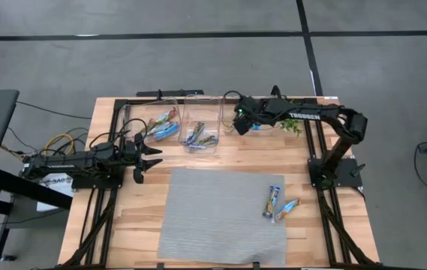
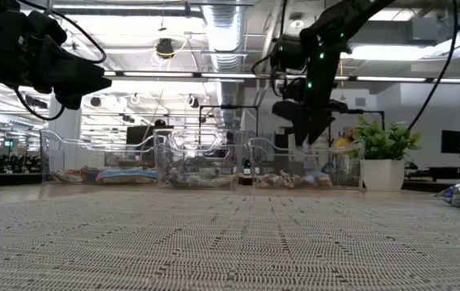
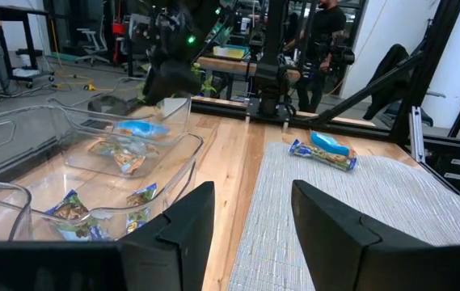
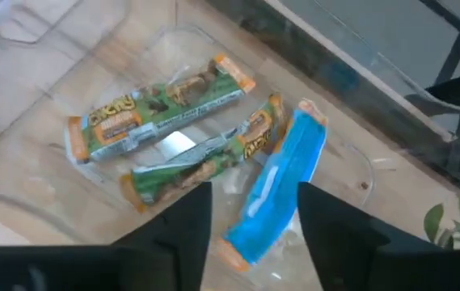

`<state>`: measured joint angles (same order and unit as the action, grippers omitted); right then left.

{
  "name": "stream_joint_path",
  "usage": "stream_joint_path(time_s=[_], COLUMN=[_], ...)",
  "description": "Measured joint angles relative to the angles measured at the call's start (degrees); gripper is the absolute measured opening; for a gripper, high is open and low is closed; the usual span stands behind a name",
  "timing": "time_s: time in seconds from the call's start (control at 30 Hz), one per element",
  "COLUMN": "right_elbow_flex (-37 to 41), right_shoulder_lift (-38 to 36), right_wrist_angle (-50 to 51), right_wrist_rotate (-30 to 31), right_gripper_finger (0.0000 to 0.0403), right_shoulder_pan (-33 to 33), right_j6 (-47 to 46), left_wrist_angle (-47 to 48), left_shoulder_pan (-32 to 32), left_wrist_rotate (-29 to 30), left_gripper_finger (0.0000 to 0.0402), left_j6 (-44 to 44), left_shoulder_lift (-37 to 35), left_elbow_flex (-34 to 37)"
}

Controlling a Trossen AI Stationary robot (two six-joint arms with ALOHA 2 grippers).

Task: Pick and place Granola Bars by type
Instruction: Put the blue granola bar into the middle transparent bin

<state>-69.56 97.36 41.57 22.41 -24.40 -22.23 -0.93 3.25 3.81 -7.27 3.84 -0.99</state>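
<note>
Granola bars on the mat: two slim, shiny wrapped bars, blue with yellow-orange, (image 1: 272, 201) (image 1: 287, 209) are seen lying just beside each other near the right edge of the grey woven mat (image 1: 213, 217).
Granola bars in the right bin: two green-and-brown wrapped bars (image 4: 161, 105) (image 4: 205, 158) and one bright blue wrapped bar (image 4: 282, 182) are seen lying close together on the floor of the clear plastic bin on the right (image 2: 302, 166).
Granola bars in the middle bin: several blue and multicoloured wrapped bars (image 1: 199, 136) are held in the middle clear plastic bin (image 1: 202, 105).
Granola bars in the left bin: blue and brownish wrapped bars (image 1: 163, 126) are held in the left clear plastic bin (image 1: 142, 105).
Right end effector (image 4: 252, 212): it is held above the right bin, directly over the three bars; its dark fingers are spread apart and nothing is gripped.
Left end effector (image 1: 150, 157): it is held above the bare wood at the left edge of the mat, in front of the left bin; its fingers are parted and nothing is held.
Plant: a small green plant in a white pot (image 2: 383, 158) stands just beside the right bin.
Tabletop: the light wooden tabletop (image 1: 333, 225) carries the mat, the three bins in a row at the back, and the plant.
</note>
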Motion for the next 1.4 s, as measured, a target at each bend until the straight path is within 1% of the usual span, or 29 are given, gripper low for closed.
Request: stream_joint_path(time_s=[0.13,0.23,0.3,0.4,0.47,0.53,0.6,0.77,0.93,1.1,1.27,1.4], right_elbow_flex=[0.0,0.0,0.0,0.0,0.0,0.0,0.0,0.0,0.0,0.0,0.0,0.0], right_shoulder_lift=[-3.7,-7.7,-10.4,-13.7,-15.3,-16.0,-16.1,-13.8,-9.2,-5.1,-2.0,0.7], right_wrist_angle=[-1.2,-2.0,-1.8,-0.6,0.8,1.5,2.2,4.1,7.4,11.8,18.3,21.8], right_wrist_rotate=[-1.3,-4.9,-9.3,-18.6,-23.5,-26.6,-28.2,-29.2,-29.2,-28.9,-28.3,-28.2], right_gripper_finger=[0.0202,0.0213,0.0216,0.0216,0.0214,0.0212,0.0209,0.0206,0.0206,0.0209,0.021,0.021], right_shoulder_pan=[1.7,3.8,5.9,10.5,14.4,18.6,23.0,33.1,39.8,43.5,46.0,47.8], right_j6=[-0.2,-0.2,-0.2,-0.6,-3.2,-7.5,-11.7,-23.7,-38.6,-50.8,-62.8,-69.8], left_wrist_angle=[0.0,0.0,0.0,0.0,0.0,0.0,0.0,0.0,0.0,0.0,0.0,0.0], left_shoulder_pan=[0.0,0.0,0.0,0.0,0.0,0.0,0.0,0.0,0.0,0.0,0.0,0.0], left_wrist_rotate=[0.0,0.0,0.0,0.0,0.0,0.0,0.0,0.0,0.0,0.0,0.0,0.0], left_gripper_finger=[0.0158,0.0158,0.0158,0.0158,0.0158,0.0158,0.0158,0.0158,0.0158,0.0158,0.0158,0.0158], left_j6=[0.0,0.0,0.0,0.0,0.0,0.0,0.0,0.0,0.0,0.0,0.0,0.0], left_shoulder_lift=[0.0,0.0,0.0,0.0,0.0,0.0,0.0,0.0,0.0,0.0,0.0,0.0], left_elbow_flex=[0.0,0.0,0.0,0.0,0.0,0.0,0.0,0.0,0.0,0.0,0.0,0.0])
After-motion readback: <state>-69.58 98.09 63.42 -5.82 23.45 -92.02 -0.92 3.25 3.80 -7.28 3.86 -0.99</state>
